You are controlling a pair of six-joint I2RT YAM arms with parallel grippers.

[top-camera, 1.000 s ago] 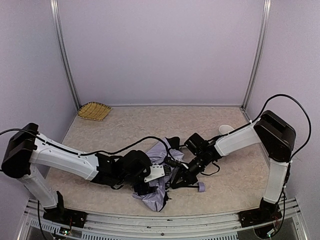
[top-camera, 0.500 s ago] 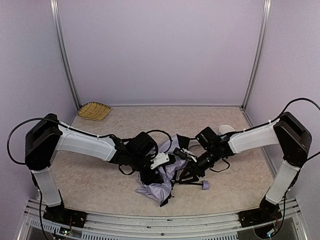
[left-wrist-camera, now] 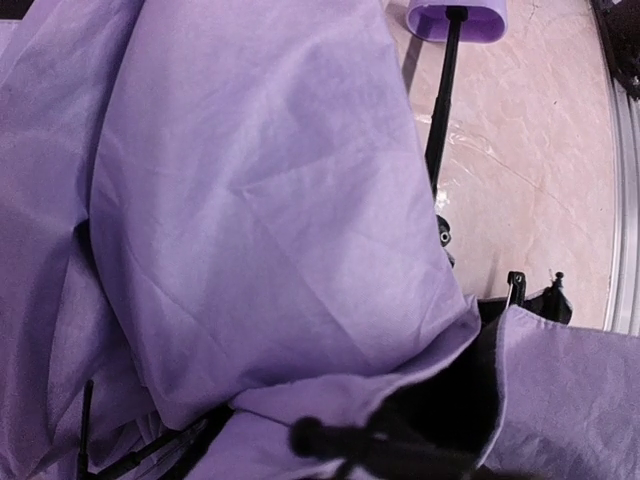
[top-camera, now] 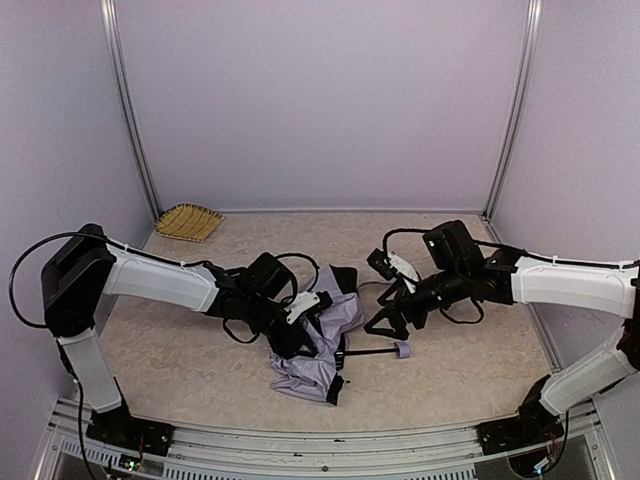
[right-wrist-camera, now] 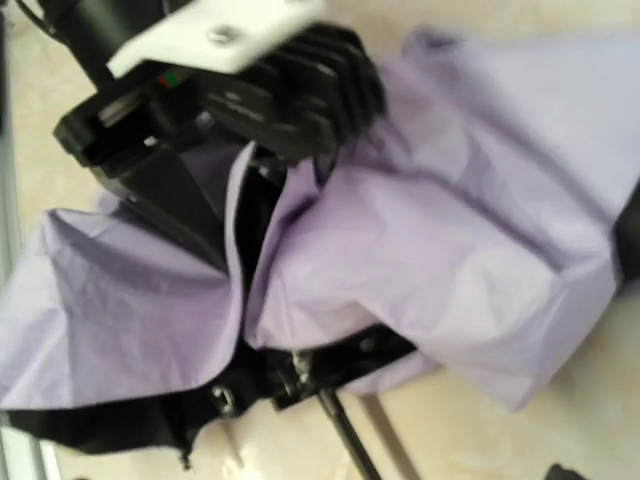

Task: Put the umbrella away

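Observation:
The umbrella (top-camera: 320, 365) lies crumpled on the table's middle, lavender fabric with black underside showing. Its thin black shaft (top-camera: 372, 351) runs right to the small lavender handle (top-camera: 403, 349). My left gripper (top-camera: 303, 333) is pushed down into the fabric. In the right wrist view a fold of the umbrella (right-wrist-camera: 450, 250) rises between the left gripper's (right-wrist-camera: 240, 200) fingers; whether they pinch it is unclear. The left wrist view is filled with the umbrella's fabric (left-wrist-camera: 250, 220), with the handle (left-wrist-camera: 457, 20) at the top. My right gripper (top-camera: 385, 320) hangs open just above the shaft, holding nothing.
A woven straw tray (top-camera: 188, 221) sits in the far left corner. The metal front rail (top-camera: 320, 440) runs close in front of the umbrella's near edge. Black cables loop over both forearms near the fabric. Bare tabletop (top-camera: 480, 370) lies right of the handle.
My right gripper has opened, let go of the shaft and drawn back up to the right. My left gripper's jaws have narrowed in the fabric, and the arm shifted slightly left.

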